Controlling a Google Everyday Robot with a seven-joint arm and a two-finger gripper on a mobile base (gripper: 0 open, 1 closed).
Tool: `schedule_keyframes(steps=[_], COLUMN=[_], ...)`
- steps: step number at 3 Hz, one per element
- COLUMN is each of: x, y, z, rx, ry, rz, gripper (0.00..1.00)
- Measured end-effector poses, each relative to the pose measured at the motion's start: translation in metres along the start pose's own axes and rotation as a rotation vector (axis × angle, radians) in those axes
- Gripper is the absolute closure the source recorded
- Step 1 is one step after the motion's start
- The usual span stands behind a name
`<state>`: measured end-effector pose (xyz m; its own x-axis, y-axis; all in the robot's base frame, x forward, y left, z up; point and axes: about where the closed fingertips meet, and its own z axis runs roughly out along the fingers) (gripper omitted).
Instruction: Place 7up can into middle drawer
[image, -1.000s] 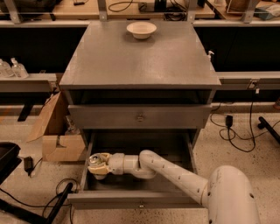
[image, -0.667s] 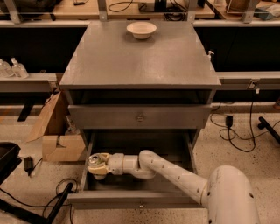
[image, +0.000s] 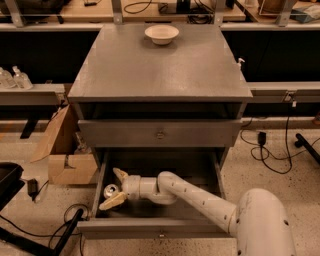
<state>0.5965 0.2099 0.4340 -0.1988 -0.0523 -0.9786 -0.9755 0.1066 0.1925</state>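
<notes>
The 7up can (image: 111, 190) stands upright inside the open middle drawer (image: 150, 227), at its left end near the left wall. My gripper (image: 110, 189) reaches into the drawer from the right. It is open, with one finger (image: 120, 174) behind the can and the other (image: 112, 201) in front of it. Both fingers stand a little apart from the can. Only the can's shiny top and a bit of its side show.
The closed grey drawer front (image: 160, 133) with a knob sits just above the open drawer. A white bowl (image: 161, 34) rests on the cabinet top (image: 160, 70). A cardboard box (image: 70, 160) stands on the floor to the left. Cables (image: 270, 150) lie to the right.
The fingers have spread apart and let go of the can, which stays in the drawer's left end. The arm has barely moved.
</notes>
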Motion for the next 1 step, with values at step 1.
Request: schedule_keyframes(steps=[1], x=[0.0], y=[0.0], z=[0.0], rx=[0.0], ry=[0.0], rz=[0.0], gripper=[0.0])
